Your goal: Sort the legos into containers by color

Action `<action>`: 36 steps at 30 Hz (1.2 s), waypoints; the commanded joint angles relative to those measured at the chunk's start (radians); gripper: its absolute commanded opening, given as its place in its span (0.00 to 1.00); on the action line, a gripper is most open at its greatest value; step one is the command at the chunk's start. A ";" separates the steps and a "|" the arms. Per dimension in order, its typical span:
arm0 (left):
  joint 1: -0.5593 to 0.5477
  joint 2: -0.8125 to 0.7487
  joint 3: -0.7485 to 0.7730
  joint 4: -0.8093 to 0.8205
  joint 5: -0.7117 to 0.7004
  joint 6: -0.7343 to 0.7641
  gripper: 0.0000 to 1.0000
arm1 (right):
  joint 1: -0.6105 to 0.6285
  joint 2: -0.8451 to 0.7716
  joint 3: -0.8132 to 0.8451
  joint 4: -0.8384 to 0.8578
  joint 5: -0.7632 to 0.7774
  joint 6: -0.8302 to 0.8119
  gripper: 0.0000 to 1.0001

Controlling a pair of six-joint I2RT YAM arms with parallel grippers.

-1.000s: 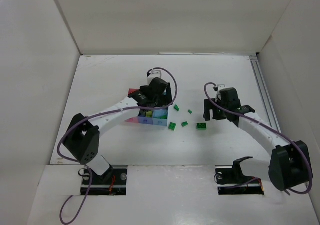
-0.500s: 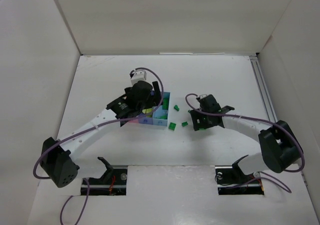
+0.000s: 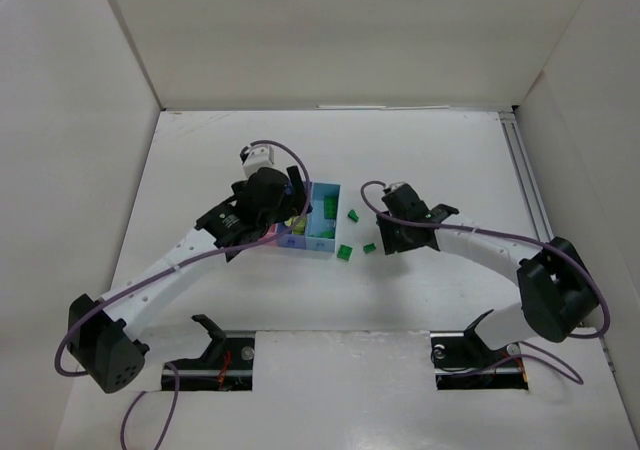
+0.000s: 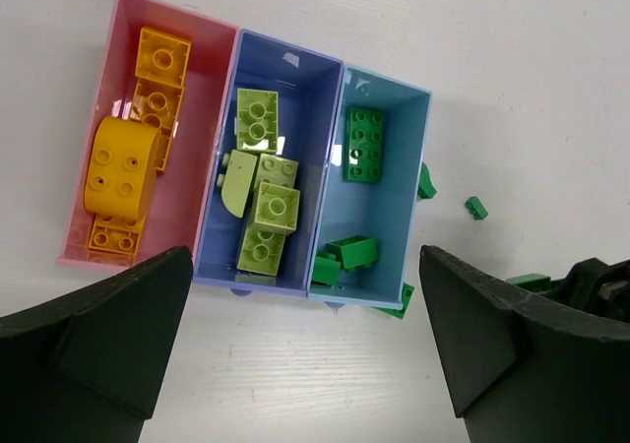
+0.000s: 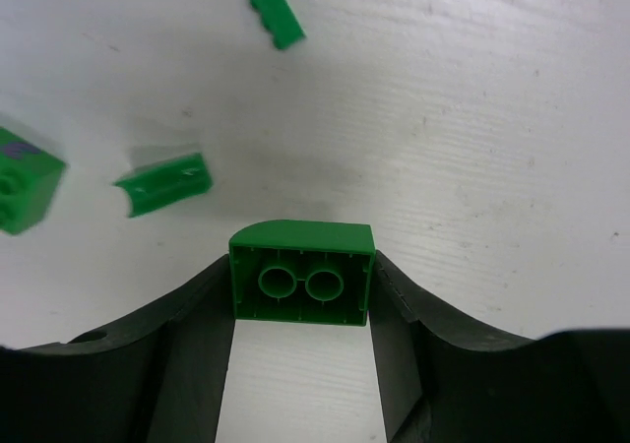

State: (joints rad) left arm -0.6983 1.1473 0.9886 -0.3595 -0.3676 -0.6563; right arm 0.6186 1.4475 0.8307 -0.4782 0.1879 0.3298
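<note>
Three joined bins lie under my open, empty left gripper point(image 4: 305, 364). The pink bin point(image 4: 197, 158) holds orange-yellow bricks point(image 4: 162, 54) and a round yellow piece point(image 4: 123, 167). The purple-blue bin point(image 4: 300, 98) holds lime bricks point(image 4: 258, 118). The light blue bin point(image 4: 394, 207) holds dark green bricks point(image 4: 364, 145). My right gripper point(image 5: 301, 300) is shut on a dark green brick point(image 5: 301, 271), held above the table just right of the bins point(image 3: 320, 228). Four small green pieces lie loose there point(image 5: 276, 12) point(image 5: 162, 184) point(image 5: 25, 192).
White walls enclose the table on the left, back and right. A metal rail point(image 3: 530, 190) runs along the right edge. In the top view the left gripper point(image 3: 290, 205) sits over the bins and the right gripper point(image 3: 385, 235) to their right, with loose green pieces point(image 3: 344, 253) between them.
My right gripper came down on the green brick right of the bins, closed on it and shifted slightly left. My left arm swung left, uncovering the light blue bin.
</note>
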 commanded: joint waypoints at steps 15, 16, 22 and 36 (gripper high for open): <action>0.033 -0.135 -0.062 -0.062 0.006 -0.025 0.99 | 0.145 0.252 0.571 0.157 -0.255 -0.138 0.48; 0.033 -0.135 -0.062 -0.062 0.006 -0.025 0.99 | 0.145 0.272 0.571 0.158 -0.255 -0.138 0.51; 0.033 -0.135 -0.071 -0.072 0.064 0.024 0.99 | 0.145 0.338 0.654 0.147 -0.265 -0.153 0.75; -0.283 -0.020 -0.080 0.021 0.113 0.115 0.95 | 0.008 -0.026 0.405 0.062 -0.071 -0.074 0.79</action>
State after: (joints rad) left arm -0.8948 1.0946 0.9161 -0.3820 -0.2363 -0.5667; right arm 0.7086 1.5368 1.3025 -0.3931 0.0532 0.2169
